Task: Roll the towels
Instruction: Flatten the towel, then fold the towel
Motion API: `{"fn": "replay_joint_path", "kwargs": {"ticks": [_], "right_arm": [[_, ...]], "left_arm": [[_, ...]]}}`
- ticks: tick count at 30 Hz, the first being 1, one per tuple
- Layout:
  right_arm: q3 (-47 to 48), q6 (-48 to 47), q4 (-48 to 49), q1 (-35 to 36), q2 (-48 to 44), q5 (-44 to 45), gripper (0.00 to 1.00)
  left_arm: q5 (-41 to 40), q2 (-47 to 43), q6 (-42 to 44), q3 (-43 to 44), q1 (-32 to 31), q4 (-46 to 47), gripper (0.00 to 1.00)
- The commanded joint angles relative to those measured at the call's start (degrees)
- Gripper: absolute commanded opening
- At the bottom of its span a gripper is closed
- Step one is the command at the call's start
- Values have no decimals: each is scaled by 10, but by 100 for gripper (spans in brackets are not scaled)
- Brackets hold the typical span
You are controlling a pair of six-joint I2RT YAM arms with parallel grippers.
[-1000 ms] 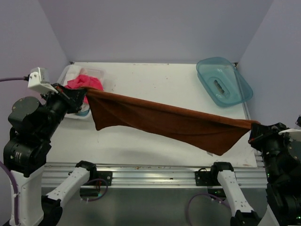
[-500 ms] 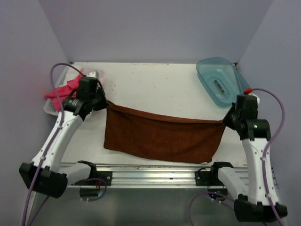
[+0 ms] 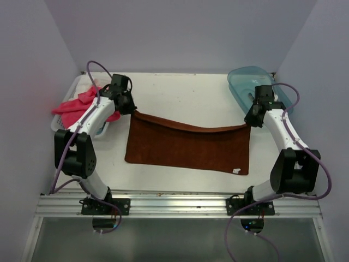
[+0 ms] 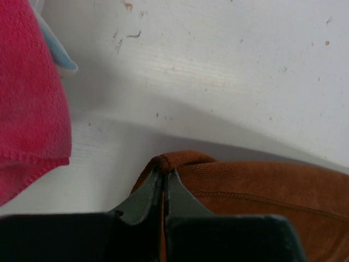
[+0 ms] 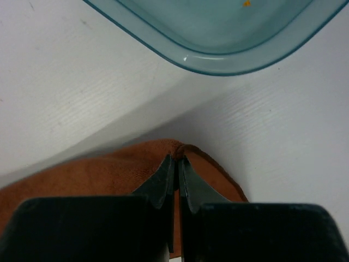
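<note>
Nearest the arm bases, an aluminium rail (image 3: 174, 202) runs along the front of the white counter (image 3: 185, 90). Just beyond it the rust-brown towel (image 3: 188, 147) lies spread wide across the middle. Its near hem is on the surface, and a small white label (image 3: 236, 171) sits by its near right corner. Nothing lies on the towel or between it and the rail.

The far hem sags a little between its two corners, and each corner is pinched. The left pincer (image 3: 132, 111) is clamped on the far left corner. In the left wrist view the fingers (image 4: 143, 199) are pressed together on a small fold of brown cloth that casts a shadow on the counter below. The right pincer (image 3: 249, 123) is clamped the same way on the far right corner, with its tips meeting over the hem.

Farther left, the pink-red towel (image 3: 73, 105) is bunched over a white bin (image 3: 59, 125) at the counter's edge, close to the left pincer but not touching it. At the far right, a translucent teal tub (image 3: 240, 87) stands just behind the right pincer, its rim close to the held corner.

Half a second earlier the towel hung nearer the rail, drooping between the arms. Both arms have since reached farther back, and the cloth now lies mostly flat.
</note>
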Motion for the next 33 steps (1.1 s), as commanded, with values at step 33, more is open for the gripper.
{"fn": "replay_joint_path", "kwargs": {"ticks": [33], "right_arm": [[-294, 95, -21, 0, -284, -68, 0]], "left_arm": [[61, -164, 18, -278, 34, 43, 0]]}}
